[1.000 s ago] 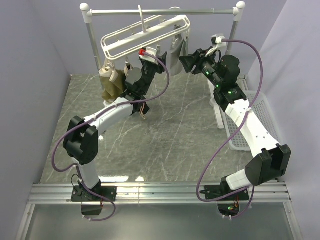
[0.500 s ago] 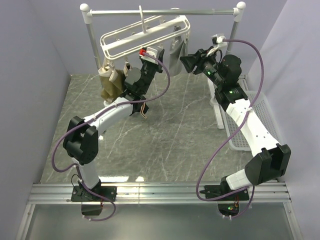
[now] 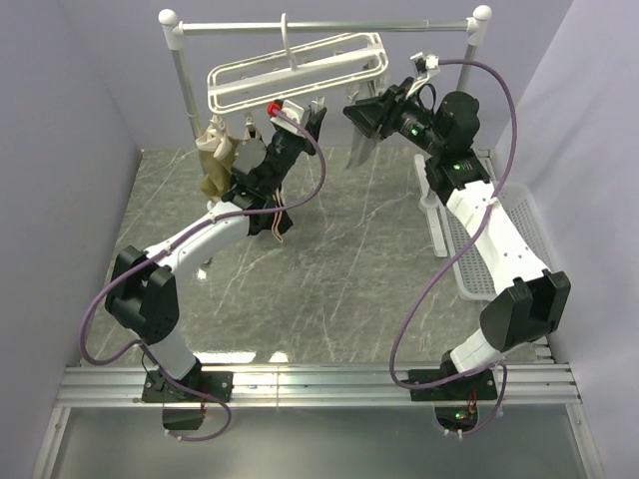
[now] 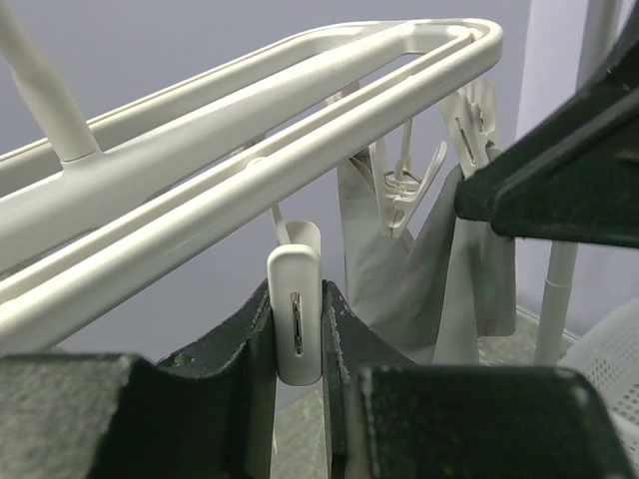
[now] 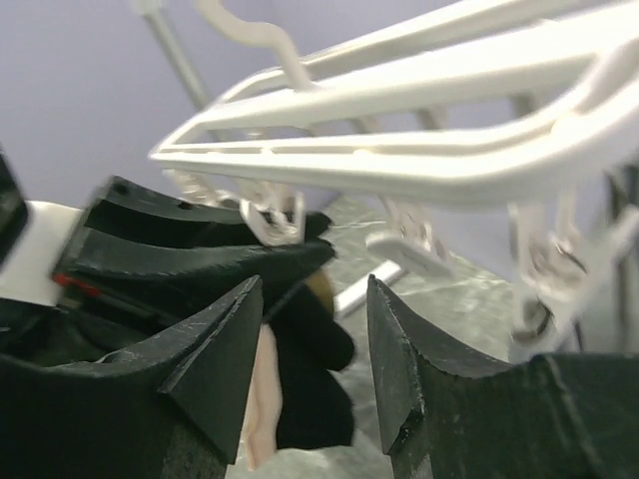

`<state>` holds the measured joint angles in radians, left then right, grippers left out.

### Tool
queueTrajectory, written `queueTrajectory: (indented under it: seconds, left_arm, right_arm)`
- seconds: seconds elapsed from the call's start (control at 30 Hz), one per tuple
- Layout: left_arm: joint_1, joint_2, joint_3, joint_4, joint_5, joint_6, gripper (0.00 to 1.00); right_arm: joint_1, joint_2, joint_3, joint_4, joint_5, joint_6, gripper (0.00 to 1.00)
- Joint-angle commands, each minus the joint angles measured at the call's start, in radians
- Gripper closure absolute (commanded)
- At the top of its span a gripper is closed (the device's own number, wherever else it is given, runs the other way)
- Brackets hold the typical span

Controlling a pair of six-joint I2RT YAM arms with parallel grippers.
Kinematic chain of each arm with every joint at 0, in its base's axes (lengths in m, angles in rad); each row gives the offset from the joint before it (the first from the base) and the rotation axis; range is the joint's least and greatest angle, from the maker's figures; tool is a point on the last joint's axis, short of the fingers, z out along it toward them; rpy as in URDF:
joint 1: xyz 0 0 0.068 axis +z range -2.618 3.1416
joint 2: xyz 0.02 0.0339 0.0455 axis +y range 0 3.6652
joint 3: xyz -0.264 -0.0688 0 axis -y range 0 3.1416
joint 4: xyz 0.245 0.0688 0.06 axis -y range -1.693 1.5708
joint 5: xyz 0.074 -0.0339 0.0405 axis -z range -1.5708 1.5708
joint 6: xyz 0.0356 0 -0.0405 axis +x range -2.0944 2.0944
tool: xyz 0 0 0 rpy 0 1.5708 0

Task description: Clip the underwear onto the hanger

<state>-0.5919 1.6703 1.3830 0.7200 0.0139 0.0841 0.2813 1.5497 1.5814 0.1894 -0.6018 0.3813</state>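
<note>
The white hanger (image 3: 300, 70) hangs from the rail, with small clips dangling below its frame (image 4: 300, 150). My left gripper (image 3: 303, 115) reaches up under it and is shut on one white clip (image 4: 297, 314), squeezed between both fingers. My right gripper (image 3: 361, 110) hovers at the hanger's right end, open, with nothing between its fingers (image 5: 315, 299). The underwear (image 5: 315, 369), black fabric with a tan patch, hangs beyond my left gripper's fingers (image 5: 200, 249) in the right wrist view. What holds it up is hidden.
A metal rail on white posts (image 3: 319, 25) carries the hanger. A grey garment (image 3: 361, 148) hangs clipped at the right end and a tan garment (image 3: 215, 160) at the left. A white basket (image 3: 499, 249) stands at the table's right edge.
My left gripper has risen and closed on a clip. My right gripper has moved left and up to the hanger's right end. The hanger has shifted slightly.
</note>
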Motion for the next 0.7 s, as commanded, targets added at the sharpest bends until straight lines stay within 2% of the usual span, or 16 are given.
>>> queueTrajectory:
  seconds: [0.0, 0.2, 0.5, 0.57, 0.67]
  left_arm:
    - [0.004, -0.052, -0.015, -0.005, 0.06, -0.024, 0.99]
    - [0.006, -0.057, -0.012, -0.017, 0.078, -0.024, 1.0]
    - [0.009, -0.044, -0.001, -0.025, 0.086, -0.026, 1.0]
    - [0.007, -0.044, 0.002, -0.028, 0.089, -0.024, 1.0]
    - [0.007, -0.044, 0.002, -0.025, 0.095, -0.029, 1.0]
  right_arm:
    - [-0.004, 0.015, 0.072, 0.068, -0.114, 0.096, 0.47]
    - [0.018, 0.007, 0.077, 0.065, -0.095, 0.14, 0.5]
    - [0.024, -0.072, -0.018, 0.071, -0.064, 0.176, 0.52]
    - [0.035, -0.12, -0.046, 0.064, -0.017, 0.162, 0.44]
    - [0.073, -0.166, -0.089, 0.035, 0.086, 0.102, 0.39]
